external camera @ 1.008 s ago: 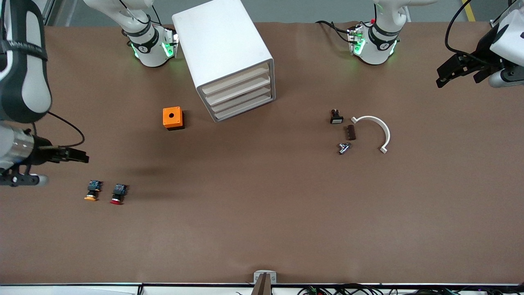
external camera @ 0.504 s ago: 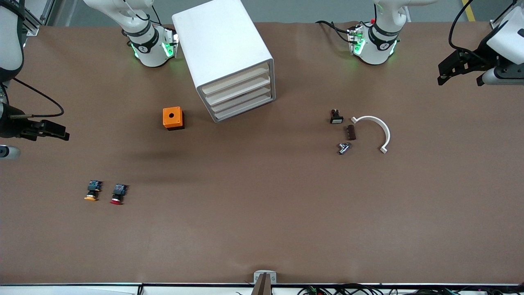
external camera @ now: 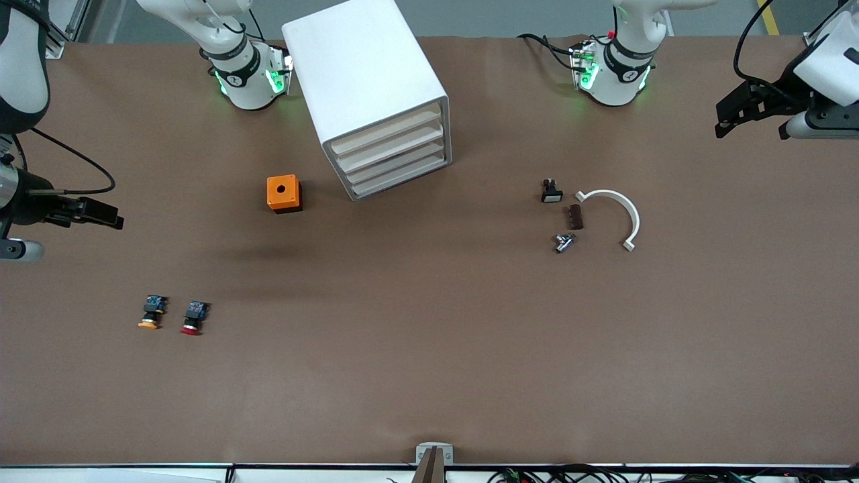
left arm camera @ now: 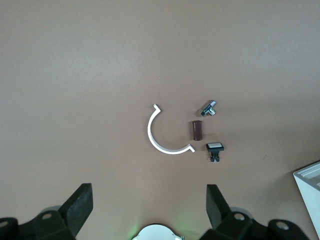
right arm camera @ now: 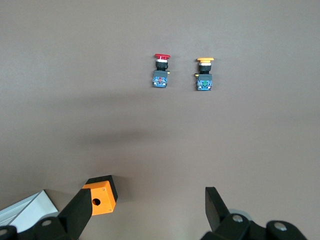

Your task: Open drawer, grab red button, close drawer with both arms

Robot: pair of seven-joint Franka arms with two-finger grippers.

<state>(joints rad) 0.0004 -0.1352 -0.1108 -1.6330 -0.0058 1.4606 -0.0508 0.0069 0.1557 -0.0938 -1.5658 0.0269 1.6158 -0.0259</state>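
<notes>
The red-capped button (external camera: 193,317) lies on its side on the brown bench (external camera: 429,349), toward the right arm's end and nearer the front camera than everything else but its neighbour, the orange-capped button (external camera: 152,312), which lies just beside it at its 9 o'clock, apart from it. At the red button's 1 o'clock, well apart, sits the orange cube with a hole (external camera: 283,193), and just past that the white cabinet (external camera: 371,94) with its four drawers (external camera: 392,155) all pushed in. The right pincer (external camera: 90,213) hangs over the bench's edge at the red button's 10 o'clock, fingers spread and empty. The left pincer (external camera: 750,115) hangs over the other end, also spread and empty. Between it and the cabinet lie a white curved clip (external camera: 616,213), a brown block (external camera: 576,217), a metal fitting (external camera: 564,242) and a small white-faced switch (external camera: 551,191).
</notes>
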